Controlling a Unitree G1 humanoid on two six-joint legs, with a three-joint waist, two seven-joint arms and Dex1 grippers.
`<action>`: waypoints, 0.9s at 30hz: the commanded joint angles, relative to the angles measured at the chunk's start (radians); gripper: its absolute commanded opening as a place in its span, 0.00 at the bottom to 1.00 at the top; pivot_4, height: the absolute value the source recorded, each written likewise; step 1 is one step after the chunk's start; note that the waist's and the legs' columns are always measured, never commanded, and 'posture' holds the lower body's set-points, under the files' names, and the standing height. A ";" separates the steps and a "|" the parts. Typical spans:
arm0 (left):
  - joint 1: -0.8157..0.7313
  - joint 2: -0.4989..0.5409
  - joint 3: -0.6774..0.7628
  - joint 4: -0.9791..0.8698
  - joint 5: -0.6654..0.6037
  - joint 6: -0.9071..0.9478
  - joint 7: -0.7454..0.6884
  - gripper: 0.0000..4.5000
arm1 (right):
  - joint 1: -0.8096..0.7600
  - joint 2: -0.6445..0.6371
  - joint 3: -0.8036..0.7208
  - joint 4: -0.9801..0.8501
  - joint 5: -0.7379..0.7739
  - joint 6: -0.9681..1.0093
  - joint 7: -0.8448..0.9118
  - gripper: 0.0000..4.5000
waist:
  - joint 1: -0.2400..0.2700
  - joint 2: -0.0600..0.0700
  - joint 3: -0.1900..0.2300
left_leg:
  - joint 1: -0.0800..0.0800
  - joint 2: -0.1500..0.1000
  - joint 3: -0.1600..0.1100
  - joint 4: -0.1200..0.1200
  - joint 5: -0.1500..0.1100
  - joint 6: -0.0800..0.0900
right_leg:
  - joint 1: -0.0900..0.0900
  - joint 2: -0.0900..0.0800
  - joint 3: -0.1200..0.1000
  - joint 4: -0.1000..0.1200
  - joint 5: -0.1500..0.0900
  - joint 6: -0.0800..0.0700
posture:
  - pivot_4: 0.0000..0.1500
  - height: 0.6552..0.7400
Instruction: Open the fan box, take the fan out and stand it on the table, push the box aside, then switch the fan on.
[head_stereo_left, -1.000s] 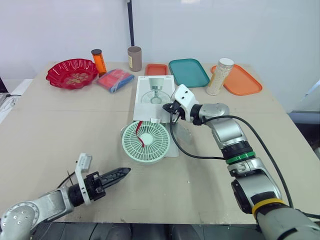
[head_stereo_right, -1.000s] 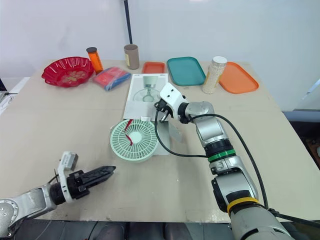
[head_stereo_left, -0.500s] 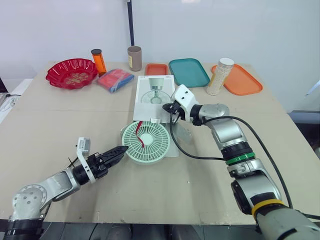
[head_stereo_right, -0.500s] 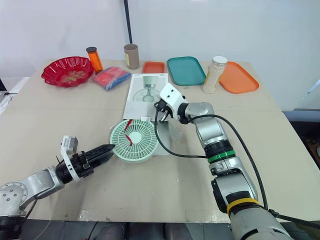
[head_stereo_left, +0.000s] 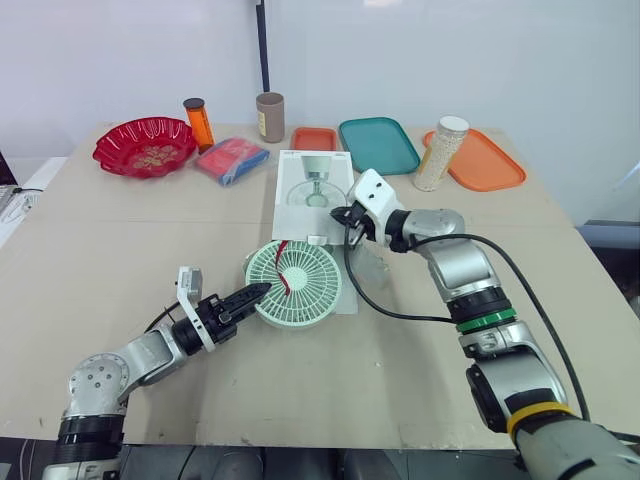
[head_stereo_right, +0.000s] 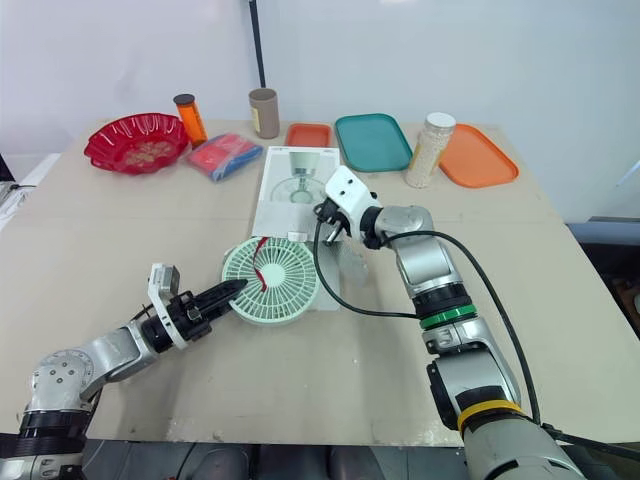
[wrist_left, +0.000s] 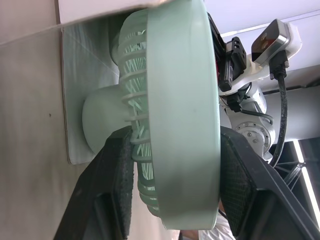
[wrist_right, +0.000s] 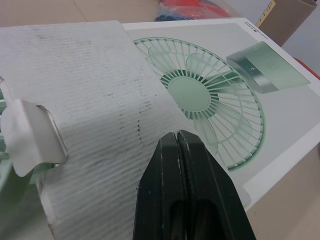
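The mint-green fan (head_stereo_left: 293, 284) lies flat at the open near end of the white fan box (head_stereo_left: 312, 185), partly out of it. My left gripper (head_stereo_left: 258, 292) has reached the fan's left edge. In the left wrist view its fingers (wrist_left: 112, 190) stand one on each side of the fan's head (wrist_left: 180, 115), touching it. My right gripper (head_stereo_left: 349, 215) is shut, its tips resting on the box's near right corner. The right wrist view shows those fingertips (wrist_right: 182, 150) together over the box's white flap (wrist_right: 90, 100).
Along the far edge stand a red bowl (head_stereo_left: 144, 146), an orange bottle (head_stereo_left: 198, 122), a brown cup (head_stereo_left: 268, 116), a red-blue packet (head_stereo_left: 231, 159), a small orange tray (head_stereo_left: 313, 138), a teal tray (head_stereo_left: 377, 144), a grain jar (head_stereo_left: 440, 152) and an orange tray (head_stereo_left: 485, 160). A black cable (head_stereo_left: 380, 308) loops right of the fan.
My left arm has swung forward and to the right, from the table's near left to the fan's rim. The right gripper has stayed on the box.
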 joint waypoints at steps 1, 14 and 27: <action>0.015 -0.002 0.013 0.008 0.006 0.028 0.017 0.39 | 0.033 -0.002 0.022 0.018 -0.014 0.026 0.001 0.00 | 0.000 0.000 0.000 | 0.000 0.000 0.000 0.000 0.000 0.000 | 0.000 0.000 0.000 0.000 0.000 0.000 | 1.00 1.00; 0.168 -0.059 -0.016 -0.131 -0.221 0.050 0.181 0.39 | 0.048 -0.008 0.019 -0.006 -0.011 0.038 0.000 0.00 | 0.000 0.000 -0.001 | 0.000 0.000 0.000 0.000 0.000 0.000 | 0.000 0.000 0.000 0.000 0.000 0.000 | 1.00 1.00; 0.206 -0.063 -0.091 -0.215 -0.291 0.004 0.282 0.39 | 0.053 -0.007 0.022 -0.011 -0.013 0.037 0.001 0.00 | 0.002 -0.001 -0.001 | 0.001 0.000 0.000 0.000 0.000 0.000 | 0.001 0.000 0.000 0.000 0.000 0.000 | 1.00 1.00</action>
